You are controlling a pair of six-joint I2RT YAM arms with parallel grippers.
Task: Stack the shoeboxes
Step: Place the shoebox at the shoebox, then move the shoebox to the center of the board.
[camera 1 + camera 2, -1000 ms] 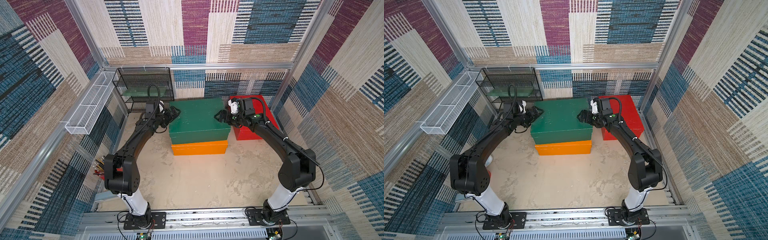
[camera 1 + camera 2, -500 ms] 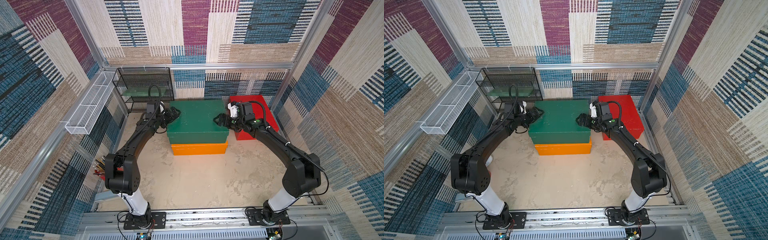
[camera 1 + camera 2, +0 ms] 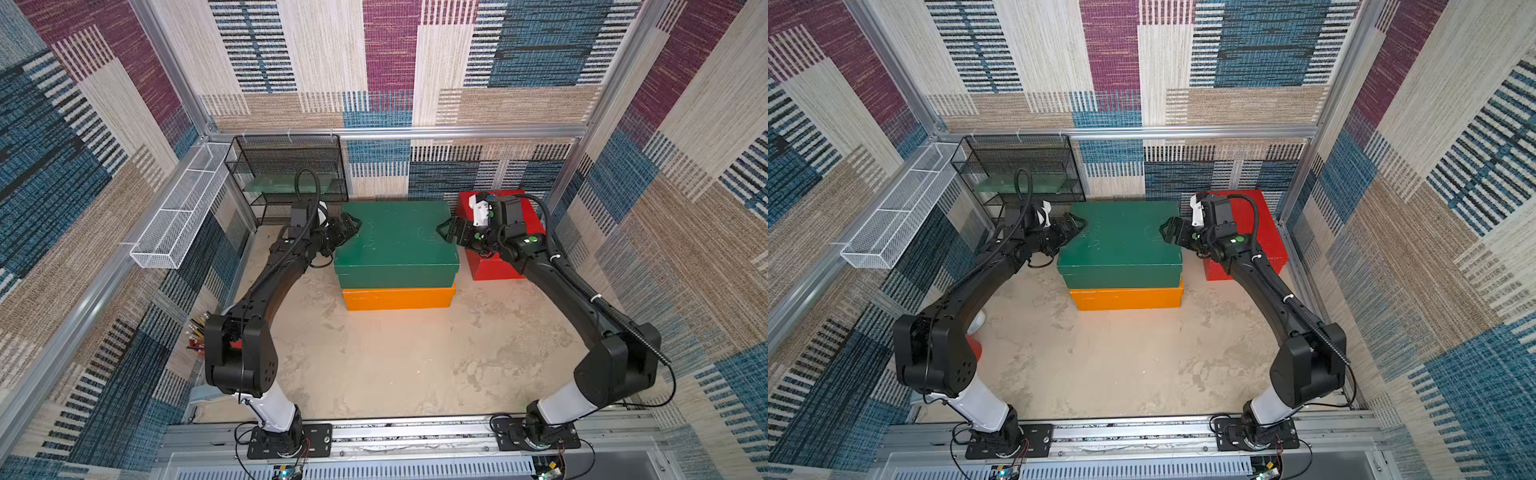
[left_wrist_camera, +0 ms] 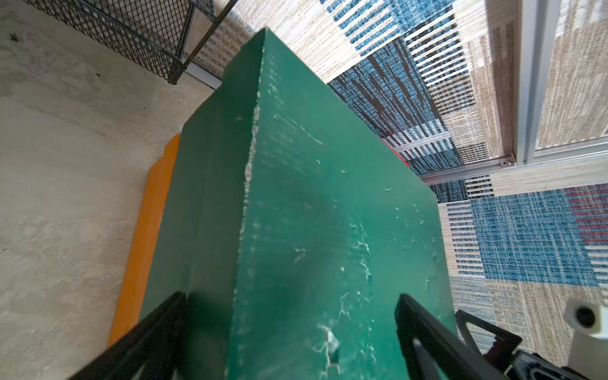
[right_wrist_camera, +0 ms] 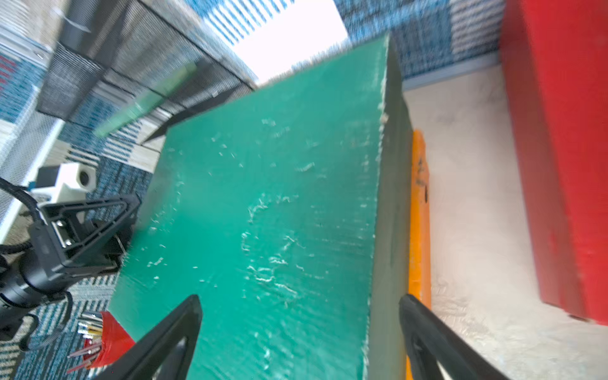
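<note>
Both top views are bright and sharp; the dark green painted cardboard shoebox [image 3: 395, 237] casts a soft shadow, and wide-angle stretch splays the aluminium frame posts [image 3: 172, 70]. The right wrist view is smeared, with a blown-out white patch [image 5: 289, 42]; the left wrist view is crisper.

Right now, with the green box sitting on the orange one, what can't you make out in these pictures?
Orange box lid: covered by the green box in both top views.
Red box: partly behind the right arm in both top views; cut off by the edge in the right wrist view.
Pencil cup: mostly behind the left arm in both top views.
Green board: blurred in the right wrist view.
</note>
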